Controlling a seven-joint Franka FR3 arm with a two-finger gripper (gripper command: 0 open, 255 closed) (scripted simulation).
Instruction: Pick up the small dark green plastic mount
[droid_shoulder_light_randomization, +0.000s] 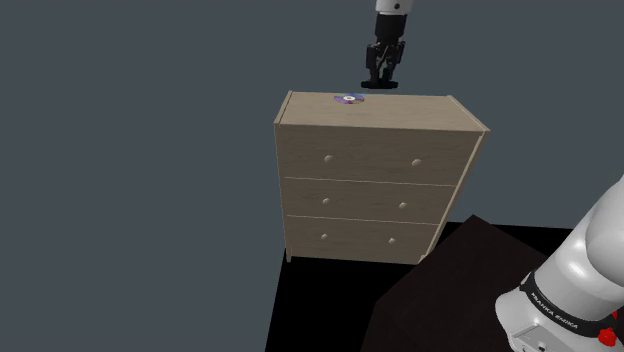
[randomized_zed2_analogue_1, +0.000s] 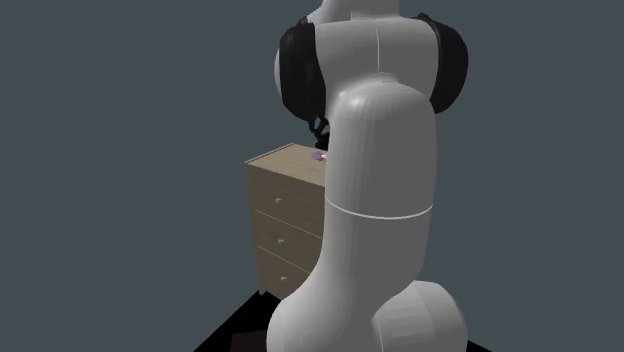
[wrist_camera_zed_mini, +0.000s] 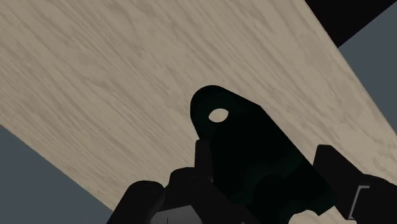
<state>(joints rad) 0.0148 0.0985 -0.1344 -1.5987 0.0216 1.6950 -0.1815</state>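
The small dark green mount (wrist_camera_zed_mini: 236, 130), a rounded piece with a small hole near its tip, sits between my two black fingers in the wrist view. My gripper (wrist_camera_zed_mini: 267, 162) is shut on it, and the pale wood top of the dresser (wrist_camera_zed_mini: 114, 89) lies below. In the shoulder view the gripper (droid_shoulder_light_randomization: 383, 82) hangs over the back right part of the dresser top (droid_shoulder_light_randomization: 400, 108), with the dark mount at its fingertips just above the surface.
The dresser (droid_shoulder_light_randomization: 375, 180) has three drawers with small knobs. A small purple disc (droid_shoulder_light_randomization: 348, 98) lies on its top near the back, to the shoulder view's left of the gripper. The dark stand (droid_shoulder_light_randomization: 460, 290) is at lower right. My white arm (randomized_zed2_analogue_1: 380, 190) blocks much of the second exterior view.
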